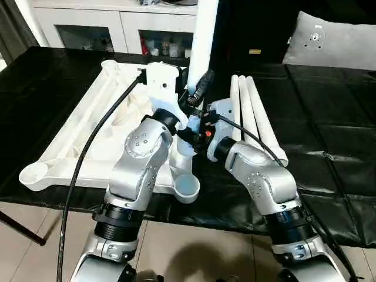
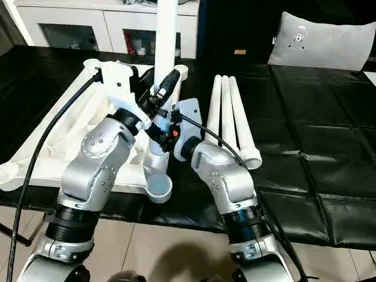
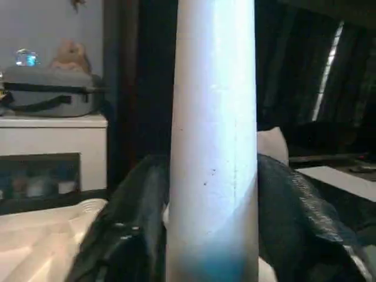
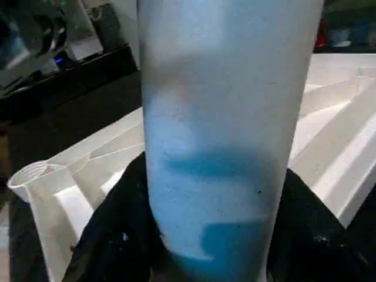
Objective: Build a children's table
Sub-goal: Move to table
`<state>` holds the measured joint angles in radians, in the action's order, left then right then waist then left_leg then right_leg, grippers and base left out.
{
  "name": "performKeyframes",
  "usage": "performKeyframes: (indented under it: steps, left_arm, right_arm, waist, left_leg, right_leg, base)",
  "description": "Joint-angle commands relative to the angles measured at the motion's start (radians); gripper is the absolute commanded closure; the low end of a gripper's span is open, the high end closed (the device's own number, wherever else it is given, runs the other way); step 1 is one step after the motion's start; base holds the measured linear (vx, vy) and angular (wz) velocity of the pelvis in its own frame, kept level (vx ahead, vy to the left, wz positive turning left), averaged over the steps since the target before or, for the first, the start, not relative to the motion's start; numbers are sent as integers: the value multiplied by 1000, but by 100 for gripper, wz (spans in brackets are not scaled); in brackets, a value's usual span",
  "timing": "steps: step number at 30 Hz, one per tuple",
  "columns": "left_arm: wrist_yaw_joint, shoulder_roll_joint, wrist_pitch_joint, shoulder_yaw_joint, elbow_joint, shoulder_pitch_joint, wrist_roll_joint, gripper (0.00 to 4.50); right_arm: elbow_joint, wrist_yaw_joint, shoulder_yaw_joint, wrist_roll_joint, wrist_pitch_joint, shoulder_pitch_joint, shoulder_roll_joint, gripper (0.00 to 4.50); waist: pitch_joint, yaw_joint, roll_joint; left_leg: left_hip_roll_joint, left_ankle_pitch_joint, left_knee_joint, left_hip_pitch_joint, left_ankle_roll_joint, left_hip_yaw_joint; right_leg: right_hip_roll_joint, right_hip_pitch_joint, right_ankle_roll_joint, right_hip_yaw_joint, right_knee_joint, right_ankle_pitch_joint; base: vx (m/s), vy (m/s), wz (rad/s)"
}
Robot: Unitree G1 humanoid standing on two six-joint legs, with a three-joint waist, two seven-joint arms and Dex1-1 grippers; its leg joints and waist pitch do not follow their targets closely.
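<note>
Both the left gripper (image 3: 211,258) and right gripper (image 4: 217,258) are grasping one tall round white plastic leg (image 1: 202,41). Keep it straight up, then twist it into the corner socket of the upside-down white plastic tabletop (image 1: 88,147).

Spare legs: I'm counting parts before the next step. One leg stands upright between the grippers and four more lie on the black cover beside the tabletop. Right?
Not quite. Three spare legs lie side by side on the black cover, not four, as the right eye view shows. One upright leg does stand between the grippers, beside the tabletop.
</note>
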<state>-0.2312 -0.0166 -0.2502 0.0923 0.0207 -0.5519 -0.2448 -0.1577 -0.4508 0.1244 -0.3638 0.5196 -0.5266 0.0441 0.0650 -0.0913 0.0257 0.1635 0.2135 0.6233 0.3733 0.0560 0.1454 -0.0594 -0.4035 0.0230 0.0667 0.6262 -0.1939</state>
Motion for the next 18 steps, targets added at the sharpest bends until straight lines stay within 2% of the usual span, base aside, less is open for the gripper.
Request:
performKeyframes:
  steps: [1, 3, 4, 5, 7, 8, 13, 14, 15, 18]
  left_arm:
    - [-50, -24, -44, -36, 25, -15, -53, 180]
    - [-65, -39, -56, -47, 18, -24, -63, 156]
    - [-69, -43, -65, -59, 7, -34, -74, 155]
    - [-72, -45, -71, -68, 0, -41, -84, 155]
    - [-118, -45, -117, -96, 10, -55, -168, 120]
    - [-146, -46, -150, -106, 23, -56, -216, 113]
    - [-245, -54, -243, -126, 74, -45, -369, 111]
    - [-256, -37, -269, -154, 90, -47, -446, 111]
    - [-256, -37, -269, -154, 90, -47, -446, 111]
    - [-250, -13, -290, -186, 99, -55, -516, 111]
  right_arm:
    - [40, -63, -27, -34, 3, 1, 30, 254]
    - [50, -102, -29, -46, 0, 5, 51, 255]
    - [50, -121, -32, -51, -3, 5, 62, 255]
    - [49, -132, -34, -53, -6, 5, 69, 255]
    - [49, -185, -29, -59, -6, 9, 100, 255]
    - [53, -214, -22, -62, -6, 14, 118, 255]
    - [81, -339, 0, -98, 13, 37, 188, 255]
    - [92, -379, 5, -108, 16, 47, 212, 255]
    - [92, -379, 5, -108, 16, 47, 212, 255]
    - [97, -405, 2, -116, 21, 53, 223, 255]
  waist:
    - [-76, -4, 3]
    - [-75, -4, 3]
    - [-76, -4, -2]
    - [-76, -5, 0]
    - [-77, -7, -6]
    - [-77, -8, -4]
    - [-77, -16, -4]
    - [-76, -17, -2]
    - [-76, -19, -4]
    - [-74, -18, -8]
  left_leg:
    - [57, 72, -76, -2, 4, -15]
    - [56, 77, -76, -2, -2, -14]
    - [56, 72, -75, 0, -5, -13]
    - [56, 63, -74, -1, -8, -13]
    - [55, 56, -73, -2, -13, -12]
    - [54, 50, -72, -1, -16, -11]
    - [55, 48, -69, -1, -37, -9]
    - [55, 49, -68, 2, -38, -9]
    - [54, 49, -68, 1, -39, -9]
    - [54, 62, -69, 4, -44, -9]
  right_leg:
    - [-88, 68, 203, -57, -60, -39]
    - [-87, 67, 205, -57, -62, -42]
    - [-87, 69, 207, -57, -61, -38]
    - [-87, 69, 209, -57, -60, -35]
    - [-88, 70, 213, -57, -60, -37]
    - [-88, 69, 225, -56, -58, -32]
    - [-88, 69, 237, -56, -59, -41]
    - [-88, 71, 240, -56, -58, -47]
    - [-88, 71, 241, -55, -59, -50]
    - [-87, 71, 234, -54, -66, -91]
  base:
    - [0, 0, 0]
    - [0, 0, 0]
    - [0, 0, 0]
    - [0, 0, 0]
    - [0, 0, 0]
    - [0, 0, 0]
    - [0, 0, 0]
    - [0, 0, 0]
    - [0, 0, 0]
    - [0, 0, 0]
